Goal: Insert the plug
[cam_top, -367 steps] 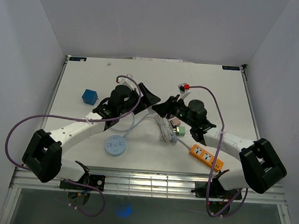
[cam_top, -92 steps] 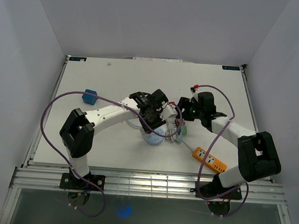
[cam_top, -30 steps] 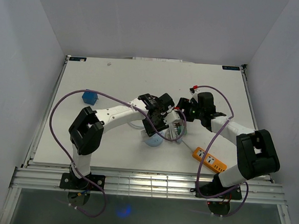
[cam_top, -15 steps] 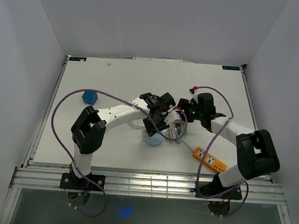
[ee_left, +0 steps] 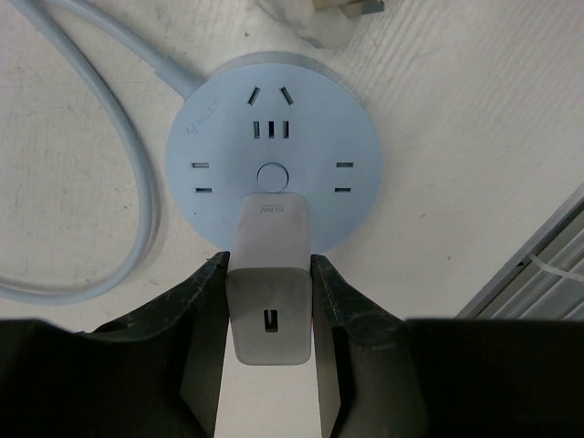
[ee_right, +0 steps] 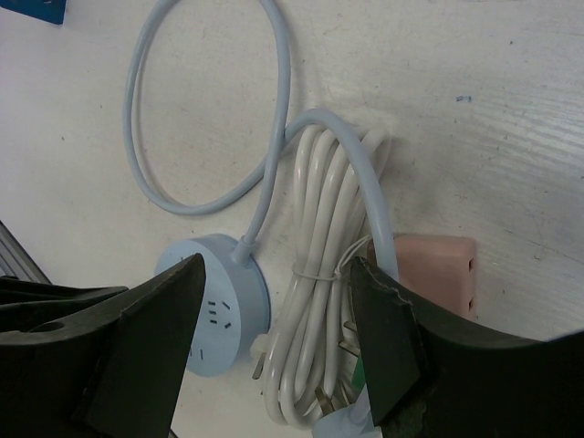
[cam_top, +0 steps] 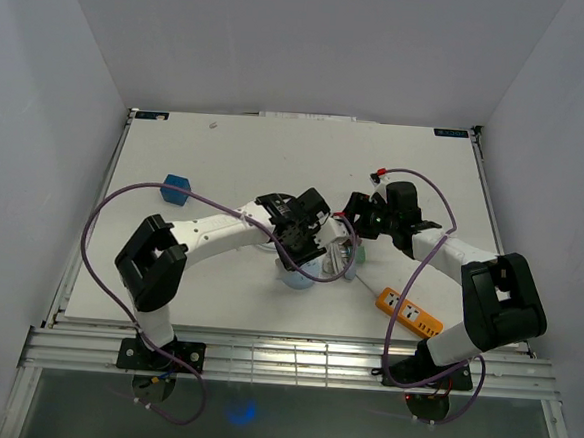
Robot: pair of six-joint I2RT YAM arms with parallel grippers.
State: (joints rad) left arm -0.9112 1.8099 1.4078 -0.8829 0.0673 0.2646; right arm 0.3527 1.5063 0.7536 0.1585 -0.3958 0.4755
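Clenching white rectangular charger plug (ee_left: 269, 233), left gripper (ee_left: 267, 274) is holding it over round pale-blue socket hub (ee_left: 274, 137); insertion apparently pending; right gripper (ee_right: 274, 283) released.

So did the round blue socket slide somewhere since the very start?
Yes. In the top view the round blue socket now lies further right, further from the blue cube, which has stayed put.

Tiny print on the white charger (ee_left: 270, 283) and the round blue socket (ee_left: 272, 173), both illegible.
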